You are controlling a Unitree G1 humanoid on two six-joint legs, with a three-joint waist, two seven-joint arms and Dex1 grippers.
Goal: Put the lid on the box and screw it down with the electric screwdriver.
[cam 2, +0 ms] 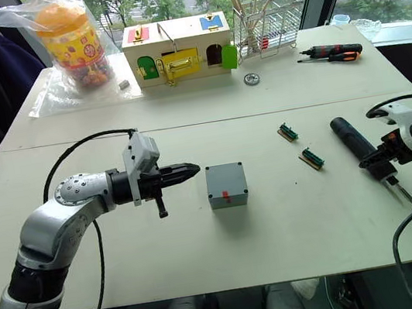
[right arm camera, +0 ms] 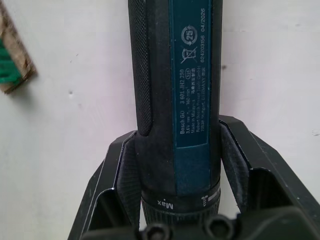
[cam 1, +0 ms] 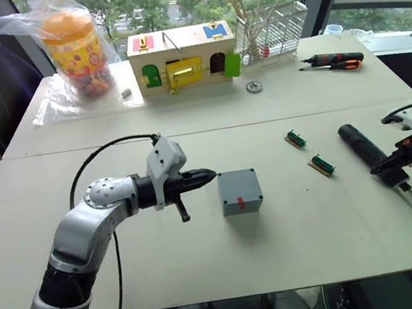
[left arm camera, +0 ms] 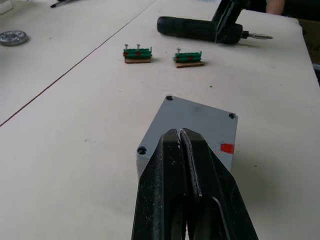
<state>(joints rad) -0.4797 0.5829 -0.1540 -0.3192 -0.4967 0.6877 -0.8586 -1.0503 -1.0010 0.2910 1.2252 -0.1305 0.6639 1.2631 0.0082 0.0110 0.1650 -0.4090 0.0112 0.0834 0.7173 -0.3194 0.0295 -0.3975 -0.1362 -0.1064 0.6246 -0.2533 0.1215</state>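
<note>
Currently on the pale double tabletop (cam 1: 208,264): one small grey plastic square box (cam 1: 240,191) with a red mark on its near side, its flat grey lid (left arm camera: 197,122) already seated on top, screw holes showing at three corners in the left wrist view, the fourth corner hidden behind the fingers

One left gripper (cam 1: 203,176), its two black fingers pressed together and empty, tips just beside the box's left side, apart from it

One long dark blue-black cylindrical electric screwdriver (cam 1: 363,144), lying on the table to the right of the box, thin metal bit toward the near edge. One right gripper (cam 1: 392,161), its fingers pinching the tool's body near the bit end, one finger on each side of the barrel

Two small green terminal blocks on brown bases (cam 1: 295,139) (cam 1: 321,165), between box and electric tool

Far side of the table, one each:
- wooden box with coloured doors (cam 1: 183,58)
- orange-lidded jar in a clear plastic bag (cam 1: 75,43)
- white wire rack holding wooden sticks (cam 1: 273,30)
- black-and-orange hand screwdriver (cam 1: 336,60)
- small metal disc (cam 1: 254,86)
</note>
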